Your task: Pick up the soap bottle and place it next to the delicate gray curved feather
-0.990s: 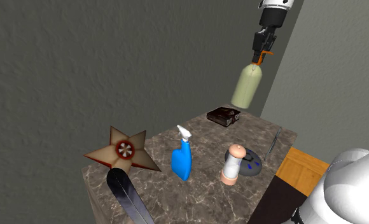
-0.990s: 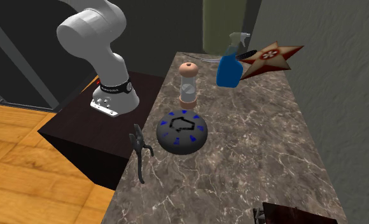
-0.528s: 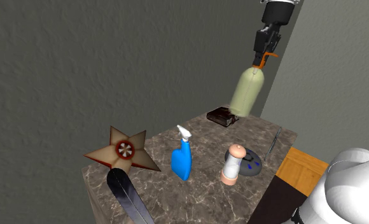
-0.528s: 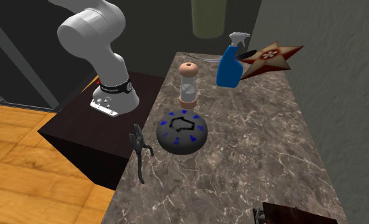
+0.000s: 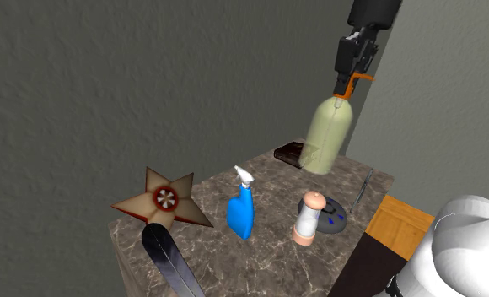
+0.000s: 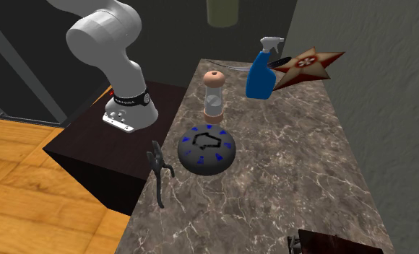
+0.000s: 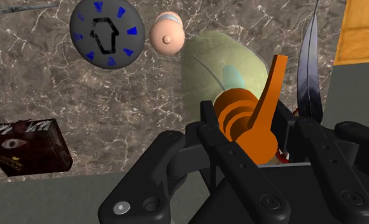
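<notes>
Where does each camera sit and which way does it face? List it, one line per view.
Shoulder view: beside and behind the stand, looking down over the marble table; the white arm at lower right, the claw holding the soap bottle aloft.
Second exterior view: at the table's opposite end, facing back along it toward the arm's base.
Wrist view: on the hand, looking down past the clasped bottle onto the table; black fingers show.
Shared: both exterior views show the blue spray bottle, from opposite sides.

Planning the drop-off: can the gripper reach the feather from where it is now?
Probably yes. The gripper holds the soap bottle well above the blue spray bottle standing toward the feather, so the way over looks free.
</notes>
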Tool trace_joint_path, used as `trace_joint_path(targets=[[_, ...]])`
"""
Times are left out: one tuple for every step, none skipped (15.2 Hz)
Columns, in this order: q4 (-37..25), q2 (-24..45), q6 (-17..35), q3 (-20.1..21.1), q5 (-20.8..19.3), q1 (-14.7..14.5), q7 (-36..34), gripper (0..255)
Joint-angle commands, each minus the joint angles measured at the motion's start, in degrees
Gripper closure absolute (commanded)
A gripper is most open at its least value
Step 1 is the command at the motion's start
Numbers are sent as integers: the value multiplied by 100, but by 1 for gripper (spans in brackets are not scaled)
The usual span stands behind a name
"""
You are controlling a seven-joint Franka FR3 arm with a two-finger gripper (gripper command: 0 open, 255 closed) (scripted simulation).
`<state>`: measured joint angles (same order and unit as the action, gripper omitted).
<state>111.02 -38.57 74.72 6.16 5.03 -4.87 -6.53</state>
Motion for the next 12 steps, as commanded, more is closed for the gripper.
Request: trace_joint_path(targets=[[59,-120,-39,222,150,-52,-274,255],[69,-166,-61,335,228,-77,-409,255],[74,-207,-82,449,306,-104,-546,255],[73,-242,-102,564,386,-128,-683,255],[65,-271,-120,681,466,-151,-820,255],[52,-295,-137,798,547,-173,-959,255],[32,-313,-152,917,628,-194,-1098,255],[7,-326,-166,1037,710,-213,-1238,255],[-24,-332,-179,1158,790,-231,-1380,255],[-62,-333,-189,1281,870,-248,-1522,255],[-105,-328,-198,1405,949,-261,-1665,255],[-154,-318,-205,1531,1027,-274,-1809,255]])
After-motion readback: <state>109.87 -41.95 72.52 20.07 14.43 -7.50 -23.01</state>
